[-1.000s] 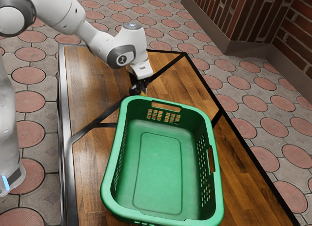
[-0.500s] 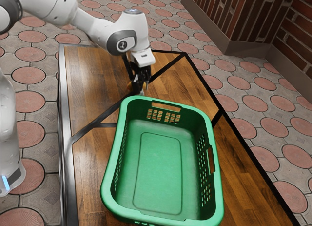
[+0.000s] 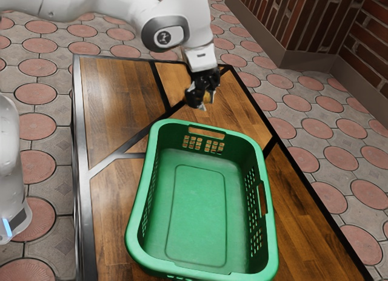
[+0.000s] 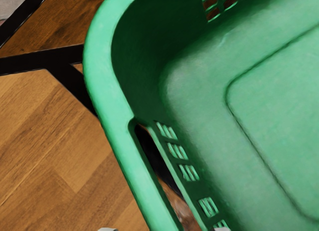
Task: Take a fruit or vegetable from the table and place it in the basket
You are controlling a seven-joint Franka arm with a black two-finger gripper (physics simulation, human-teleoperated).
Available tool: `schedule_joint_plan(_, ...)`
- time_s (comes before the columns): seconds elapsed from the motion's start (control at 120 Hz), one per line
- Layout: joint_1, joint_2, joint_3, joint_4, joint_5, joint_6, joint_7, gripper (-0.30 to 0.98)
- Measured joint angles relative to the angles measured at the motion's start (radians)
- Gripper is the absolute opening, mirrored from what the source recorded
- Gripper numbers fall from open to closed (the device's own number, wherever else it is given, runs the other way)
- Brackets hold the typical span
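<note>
Looks like a patio or yard, with round pink stones (image 3: 37,127) in a gray floor (image 3: 59,146), brick walls (image 3: 296,27) and a wood worktop (image 3: 115,102).

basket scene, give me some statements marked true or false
1. The basket lies tipped on its side. False: it stands upright, opening upward.
2. A bit of something yellowish shows at the gripper. True.
3. The table has a wooden top with black strips. True.
4. The gripper is down on the basket's floor. False: in the exterior view it hangs in the air, beyond the basket's far rim.
</note>
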Motion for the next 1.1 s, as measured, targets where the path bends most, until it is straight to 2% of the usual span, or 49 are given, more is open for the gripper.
schedule_joint_plan(0.208,0.000,0.001,-0.188,0.043,0.007,-0.033,-0.060,0.18)
schedule_joint_plan(0.325,-0.001,0.005,-0.243,0.048,0.008,-0.041,-0.094,0.18)
schedule_joint_plan(0.375,0.000,0.007,-0.255,0.048,0.008,-0.043,-0.107,0.21)
schedule_joint_plan(0.508,-0.001,0.010,-0.279,0.051,0.008,-0.049,-0.138,0.49)
schedule_joint_plan(0.617,-0.001,0.012,-0.285,0.054,0.009,-0.054,-0.158,0.59)
schedule_joint_plan(0.75,0.002,0.025,-0.285,0.062,0.010,-0.061,-0.178,0.64)
schedule_joint_plan(0.933,0.003,0.151,-0.285,0.177,0.029,-0.090,-0.206,0.67)
schedule_joint_plan(1.033,0.004,0.219,-0.284,0.351,0.113,-0.198,-0.274,0.68)
schedule_joint_plan(1.1,0.009,0.250,-0.280,0.412,0.133,-0.276,-0.325,0.68)
